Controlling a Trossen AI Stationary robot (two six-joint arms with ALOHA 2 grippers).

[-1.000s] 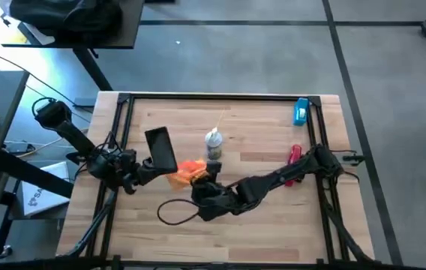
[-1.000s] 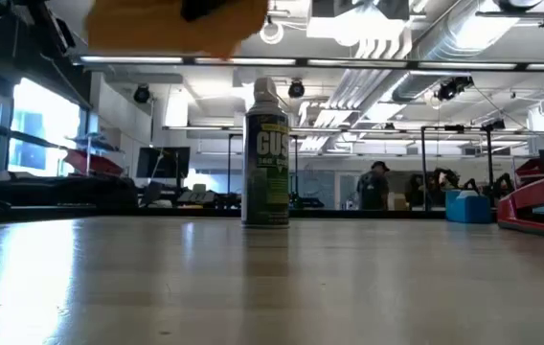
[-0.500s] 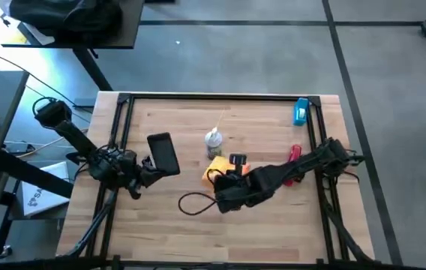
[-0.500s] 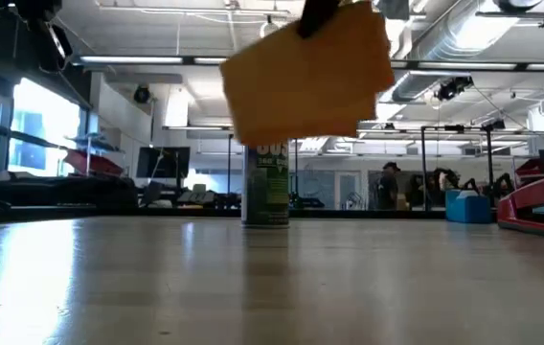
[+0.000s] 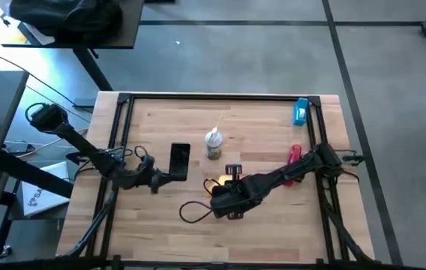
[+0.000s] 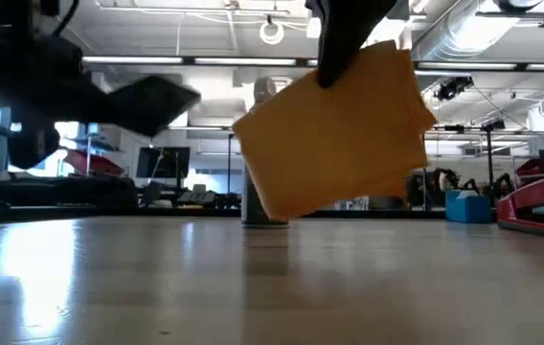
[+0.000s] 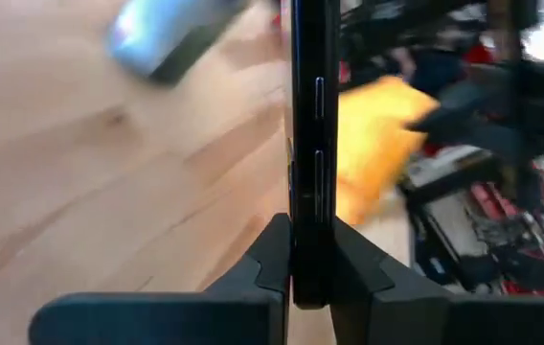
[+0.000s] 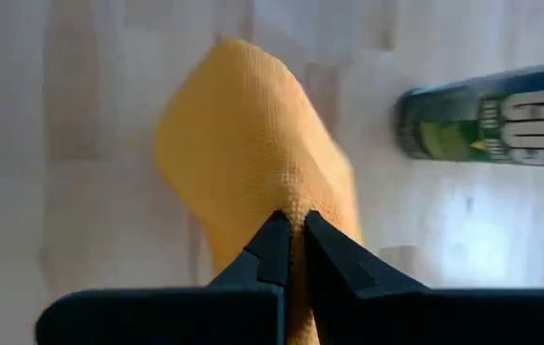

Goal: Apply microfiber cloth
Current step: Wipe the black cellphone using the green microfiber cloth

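The orange microfiber cloth (image 6: 339, 144) hangs in the air near the table's middle, with my right gripper (image 8: 291, 235) shut on its top; from above only a bit of the cloth (image 5: 214, 184) shows beside the gripper (image 5: 224, 182). My left gripper (image 5: 162, 178) is shut on the black phone (image 5: 179, 160), which is held up left of the cloth. In the left wrist view the phone (image 7: 310, 144) shows edge-on, with the cloth (image 7: 377, 144) beyond it. My left gripper pinches the phone's end nearest the arm (image 7: 310, 251) between its two fingers, one on each flat face. The fingers come roughly level from the table's left. The phone (image 6: 147, 101) sticks out past them, lifted clear of the table. My right gripper pinches a bunched bit of the cloth's upper edge (image 8: 289, 203) between its two fingertips, pointing down from above. The cloth hangs slack and tilted below the fingers, its lower edge (image 6: 282, 213) off the table.
A green spray can (image 5: 213, 144) stands just beyond the cloth, toward the far edge. A red tool (image 5: 295, 155) and a blue object (image 5: 301, 111) lie at the right. A black cable loop (image 5: 194, 211) trails near my right arm.
My right gripper has carried the cloth from beside the phone toward the table's right and lowered it; it hangs lower and spread out now. My left gripper has moved the phone toward the table's right, nearer the cloth, and turned it.
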